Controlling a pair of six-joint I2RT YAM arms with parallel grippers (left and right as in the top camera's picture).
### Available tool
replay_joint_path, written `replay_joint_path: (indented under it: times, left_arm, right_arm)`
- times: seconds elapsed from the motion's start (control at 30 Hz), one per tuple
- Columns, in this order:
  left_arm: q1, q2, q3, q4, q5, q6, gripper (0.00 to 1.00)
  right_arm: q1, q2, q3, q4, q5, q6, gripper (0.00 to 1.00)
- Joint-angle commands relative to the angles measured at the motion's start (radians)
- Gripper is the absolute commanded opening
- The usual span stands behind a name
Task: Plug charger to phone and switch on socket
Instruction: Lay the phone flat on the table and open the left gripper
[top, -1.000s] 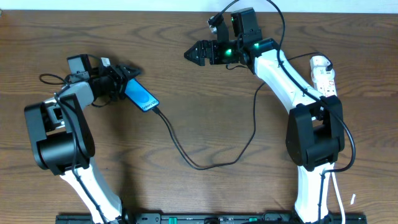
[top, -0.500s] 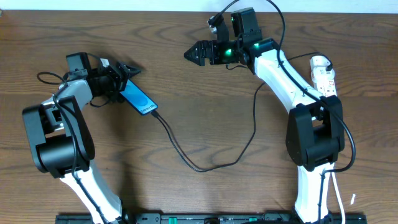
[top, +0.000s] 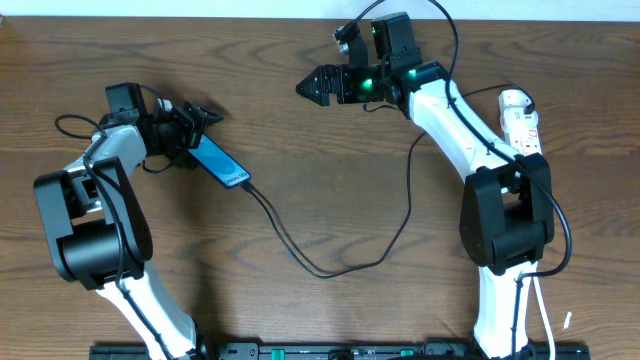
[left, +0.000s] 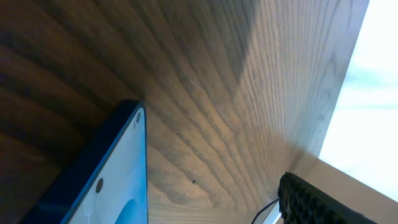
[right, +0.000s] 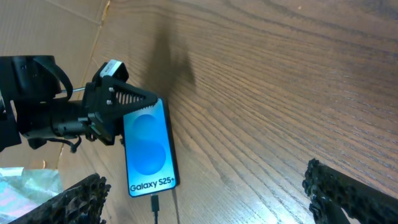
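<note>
Clearly charger (top: 330, 272) plugged into phone (top: 221, 165); left hand (top: 200, 131) spread.

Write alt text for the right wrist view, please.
A blue-screened phone lies on the wooden table, a black cable plugged into its near end. The left fingers sit at its far end; the right fingers frame the bottom corners, open.

Two white-and-black robot arms. The left arm (top: 112, 158) folds back toward the far left; the left gripper (top: 198, 130) points right, jaws apart. The right arm (top: 455, 118) stretches far and leftward; the right gripper (top: 306, 87) hangs raised, jaws spread wide.
</note>
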Motion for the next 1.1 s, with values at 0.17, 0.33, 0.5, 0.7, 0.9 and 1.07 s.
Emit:
replay_joint_path:
  times: [0.17,0.33,0.5,0.7,0.9,1.07]
  left_arm:
    - [0.006,0.073,-0.056,-0.104,-0.242,-0.012,0.82]
    - [0.006,0.073,-0.056,-0.121,-0.245,-0.012,0.82]
    - [0.006,0.073,-0.056,-0.138,-0.25,-0.012,0.82]
    - [0.006,0.073,-0.056,-0.146,-0.264,-0.011,0.82]
    - [0.006,0.073,-0.056,-0.156,-0.264,-0.011,0.82]
    - [0.006,0.073,-0.056,-0.174,-0.272,-0.003,0.82]
  right_arm:
    - [-0.004,0.008,0.012,0.0,-0.003,-0.016,0.99]
    - [-0.004,0.008,0.012,0.0,-0.003,-0.016,0.99]
    - [-0.004,0.007,0.012,0.0,-0.003,-0.016,0.99]
    - [-0.004,0.007,0.012,0.0,-0.003,-0.016,0.99]
    - [-0.004,0.007,0.012,0.0,-0.003,-0.016,0.99]
    - [-0.003,0.008,0.012,0.0,-0.003,-0.016,0.99]
